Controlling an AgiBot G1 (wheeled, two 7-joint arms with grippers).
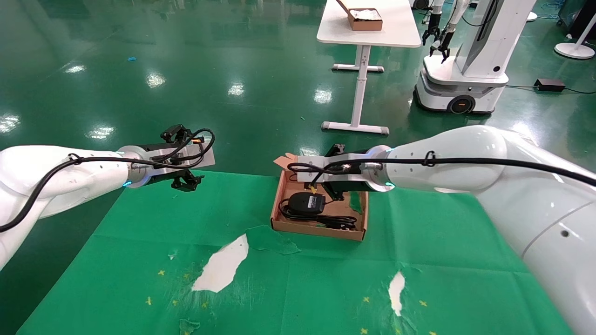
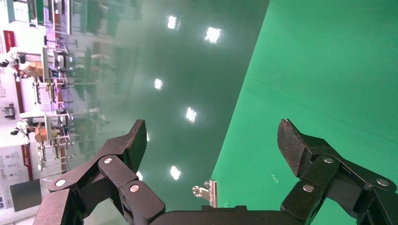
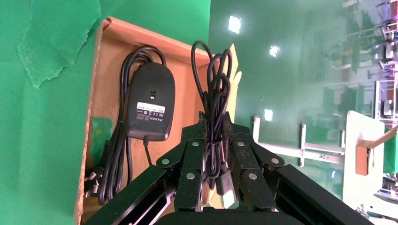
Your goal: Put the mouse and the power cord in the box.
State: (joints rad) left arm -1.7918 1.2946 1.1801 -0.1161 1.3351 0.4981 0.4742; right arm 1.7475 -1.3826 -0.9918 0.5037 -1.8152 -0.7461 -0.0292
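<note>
The right gripper was found closed on a bundle of thin black cable, its fingers pinched tight around the looped strands, with a USB plug seen hanging between them. This was judged to be the cable of the mouse, whose body was already lying inside the box, label patch up, its long axis running along the box's length. The power cord was also seen in the box, coiled along the wall beside and partly under the mouse, its pronged plug at one corner.

The relation that mattered was seen in the right wrist view: the held bundle hung over the far long wall of the box, near the flaps (partly above the wall itself, it seemed, rather than squarely above the floor of the box). The open interior lay from the fingers towards the mouse, so a small shift that way would likely be wanted before the cable is released.

The left gripper was held idle above the far left edge of the desk, fingers spread wide and holding nothing.
</note>
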